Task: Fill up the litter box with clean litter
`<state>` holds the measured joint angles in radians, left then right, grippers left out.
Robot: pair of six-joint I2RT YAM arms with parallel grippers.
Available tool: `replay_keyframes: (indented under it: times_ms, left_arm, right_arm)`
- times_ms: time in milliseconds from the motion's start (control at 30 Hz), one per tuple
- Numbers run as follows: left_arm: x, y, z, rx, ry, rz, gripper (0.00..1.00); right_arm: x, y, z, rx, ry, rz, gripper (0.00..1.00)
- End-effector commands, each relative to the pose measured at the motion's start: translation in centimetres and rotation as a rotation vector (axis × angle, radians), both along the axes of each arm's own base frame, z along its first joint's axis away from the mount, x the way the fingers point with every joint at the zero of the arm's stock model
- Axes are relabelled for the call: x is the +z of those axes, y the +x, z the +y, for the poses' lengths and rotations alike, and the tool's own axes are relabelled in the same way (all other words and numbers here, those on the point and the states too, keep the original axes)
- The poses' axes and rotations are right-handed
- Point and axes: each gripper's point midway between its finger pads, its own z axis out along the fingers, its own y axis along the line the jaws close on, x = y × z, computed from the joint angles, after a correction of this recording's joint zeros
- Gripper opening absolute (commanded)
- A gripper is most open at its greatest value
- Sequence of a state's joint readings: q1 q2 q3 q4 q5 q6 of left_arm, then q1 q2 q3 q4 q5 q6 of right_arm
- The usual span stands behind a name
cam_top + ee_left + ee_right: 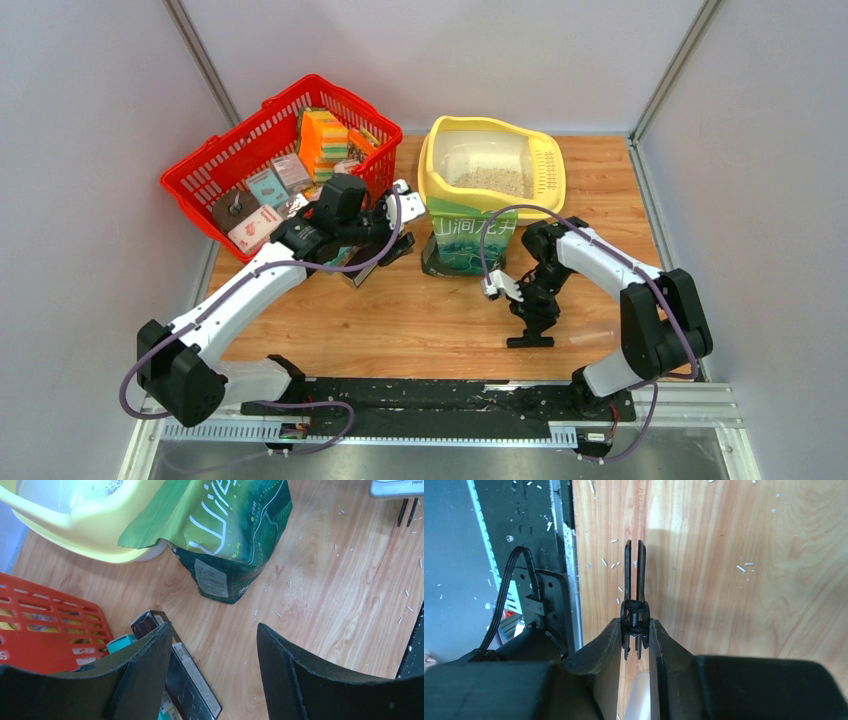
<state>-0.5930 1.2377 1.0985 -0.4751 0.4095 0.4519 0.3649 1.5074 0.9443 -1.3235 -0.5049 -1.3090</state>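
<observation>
The right pincer (634, 632) is narrowed onto a black spring clip (634, 575), holding it at the spring end with its long closed tips aimed at the counter (724, 580); whether they touch the wood I cannot tell. I judge the step in hand is parking this clip out of the way; done well, it goes low onto bare wood, well apart from the bag, and the pincer eases apart without flicking it. The left pincer (212, 640) stands wide with nothing between its pads, over a dark flat packet (192, 690) just beside the red basket (45, 630); beyond it the green bag (235, 525) leans against the litter box (85, 540) at the counter's far side. The overhead view shows the clean litter (490, 181), a thin patch in the basin, so more pouring seems due; only the wrist views show the pale stray bits (742, 568) on the wood.
</observation>
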Motion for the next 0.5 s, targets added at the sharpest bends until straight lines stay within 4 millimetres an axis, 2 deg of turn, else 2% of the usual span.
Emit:
replay_keyframes:
  times_ms: [0, 133, 233, 333, 467]
  left_arm:
    - [0.7, 0.2, -0.5, -0.015, -0.021, -0.009, 0.71]
    - [0.7, 0.5, -0.9, -0.008, -0.034, 0.014, 0.71]
    - [0.8, 0.6, -1.1, -0.005, -0.041, 0.022, 0.71]
    - [1.1, 0.8, -1.3, -0.008, -0.044, 0.023, 0.71]
    - [1.5, 1.0, -1.4, -0.003, -0.049, 0.015, 0.71]
  right_arm:
    - [0.2, 1.8, 0.2, -0.044, 0.005, -0.083, 0.31]
    - [0.7, 3.1, 0.1, -0.086, -0.001, -0.123, 0.39]
    - [2.0, 4.6, 0.0, -0.136, 0.015, -0.159, 0.45]
    - [3.5, 5.6, -0.9, -0.163, 0.013, -0.206, 0.47]
    - [5.5, 7.1, -3.3, -0.268, 0.007, -0.275, 0.55]
